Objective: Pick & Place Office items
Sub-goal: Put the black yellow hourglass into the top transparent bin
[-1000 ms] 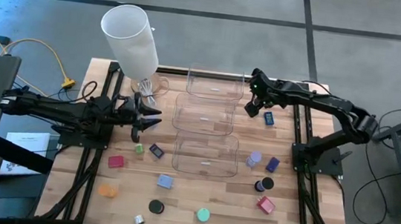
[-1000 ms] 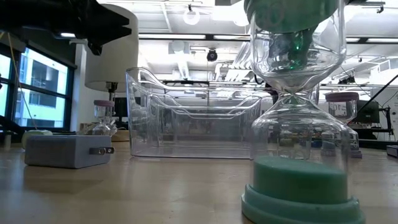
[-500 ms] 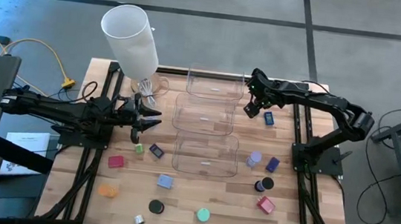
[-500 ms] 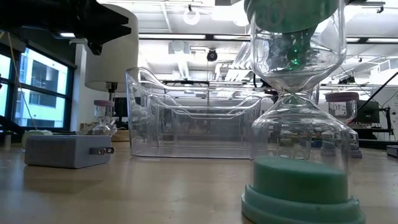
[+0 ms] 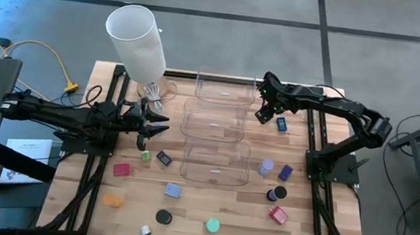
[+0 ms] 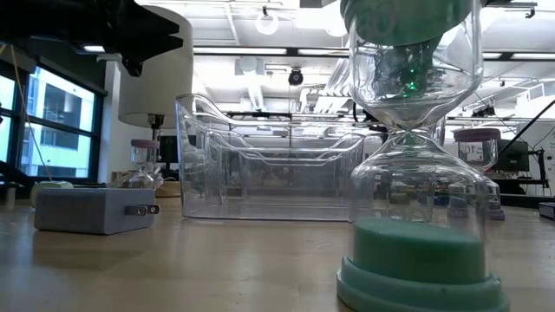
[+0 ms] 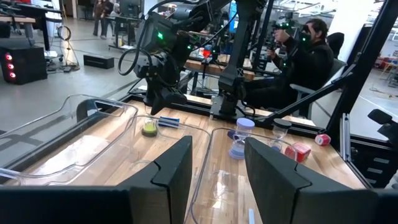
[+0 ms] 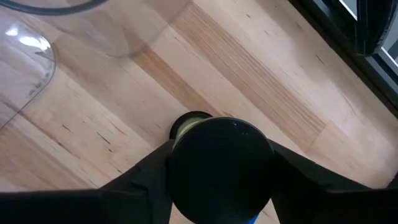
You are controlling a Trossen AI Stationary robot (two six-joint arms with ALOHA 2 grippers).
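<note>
office piece in the grip: we see the right end effector [image 5: 261,115] poised over the tabletop [image 5: 208,211] just beside the middle clear bin [image 5: 213,120], its fingers closing on a round black disc [image 8: 221,163] (yellow-green showing beneath); the left end effector [image 5: 158,125] waits part open, empty.

The room is lit brightly by ceiling lamps [image 6: 267,22]. Glare is seen on the clear bins [image 6: 260,165]. The close hourglass [image 6: 416,156] is blurred.

Left fingers [image 7: 180,168] apart beside clear bins [image 7: 74,140]
</note>
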